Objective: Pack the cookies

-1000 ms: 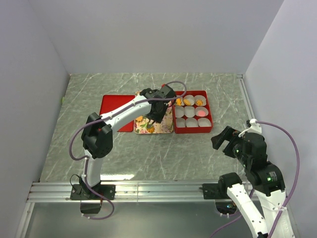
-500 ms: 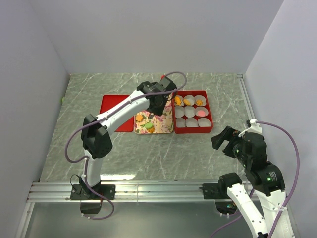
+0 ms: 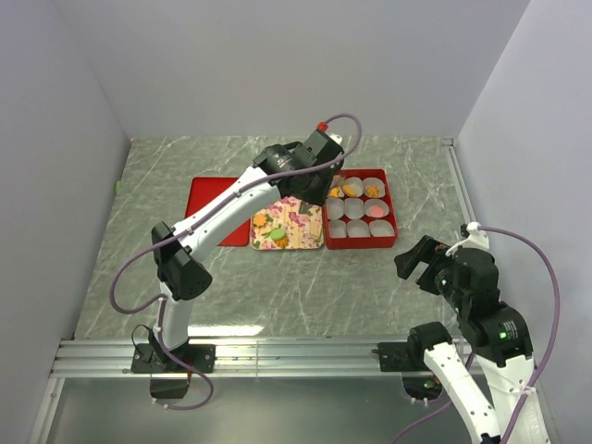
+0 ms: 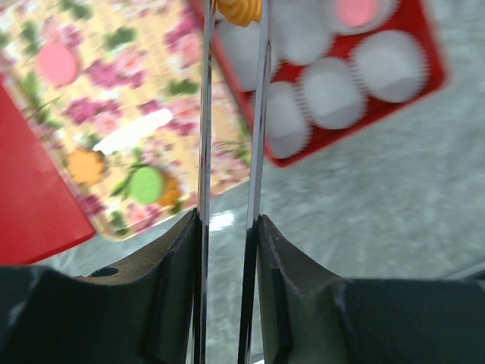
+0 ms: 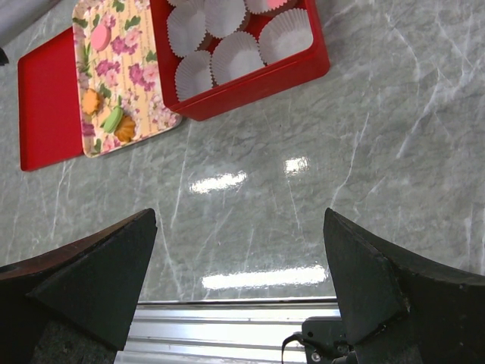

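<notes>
Left wrist, cookie [image 4: 239, 10] pinched in end effector [image 4: 236, 7]

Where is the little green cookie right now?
In the top view, the green cookie lies on the floral tray near its front edge, between two orange cookies, left of the red box.

The left arm [image 3: 222, 208] is leaning far out from its base, forearm angling up and to the right, wrist bending downward at the far end. The left gripper [image 4: 234, 34] is pointing down with its two thin fingers [image 4: 204, 114] drawn nearly parallel, pinching an orange cookie [image 4: 239, 9] between their tips. The right arm [image 3: 481, 314] is sitting folded close above its own base at the near right, with the right gripper [image 5: 239, 220] hanging above the table, jaws spread wide and holding nothing.
</notes>
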Available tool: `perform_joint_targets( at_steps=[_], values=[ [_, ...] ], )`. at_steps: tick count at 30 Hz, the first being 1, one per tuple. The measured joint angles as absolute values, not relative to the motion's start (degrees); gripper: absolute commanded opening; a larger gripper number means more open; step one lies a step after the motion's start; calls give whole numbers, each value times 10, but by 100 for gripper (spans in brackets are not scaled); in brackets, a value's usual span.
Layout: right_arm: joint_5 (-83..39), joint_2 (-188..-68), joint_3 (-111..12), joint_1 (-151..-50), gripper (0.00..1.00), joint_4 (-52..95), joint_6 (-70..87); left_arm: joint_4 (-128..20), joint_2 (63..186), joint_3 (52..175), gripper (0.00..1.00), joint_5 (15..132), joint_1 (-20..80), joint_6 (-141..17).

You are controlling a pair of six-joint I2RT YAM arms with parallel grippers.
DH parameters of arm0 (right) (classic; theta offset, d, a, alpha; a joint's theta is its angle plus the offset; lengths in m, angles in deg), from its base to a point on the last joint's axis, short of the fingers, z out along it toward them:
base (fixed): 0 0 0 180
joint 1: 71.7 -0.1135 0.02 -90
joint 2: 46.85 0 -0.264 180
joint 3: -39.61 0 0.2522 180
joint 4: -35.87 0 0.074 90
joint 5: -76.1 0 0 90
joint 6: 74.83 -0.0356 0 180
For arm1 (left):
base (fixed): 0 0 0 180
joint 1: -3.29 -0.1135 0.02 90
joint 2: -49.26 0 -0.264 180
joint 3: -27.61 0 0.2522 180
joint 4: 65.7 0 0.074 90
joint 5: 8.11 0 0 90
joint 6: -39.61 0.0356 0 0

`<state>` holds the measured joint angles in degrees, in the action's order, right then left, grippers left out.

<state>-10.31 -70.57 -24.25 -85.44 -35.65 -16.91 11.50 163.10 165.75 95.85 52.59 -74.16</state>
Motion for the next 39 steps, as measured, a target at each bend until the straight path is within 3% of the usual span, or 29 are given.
perform_joint_targets(
  at_steps=[19,39],
  values=[
    [-102,-694,-238,-854,97,-355,-170,45,1687,1651,32,870,564,-780],
    [-104,-693,-235,-854,97,-355,-168,19,1716,1625,37,892,564,-789]
  ],
)
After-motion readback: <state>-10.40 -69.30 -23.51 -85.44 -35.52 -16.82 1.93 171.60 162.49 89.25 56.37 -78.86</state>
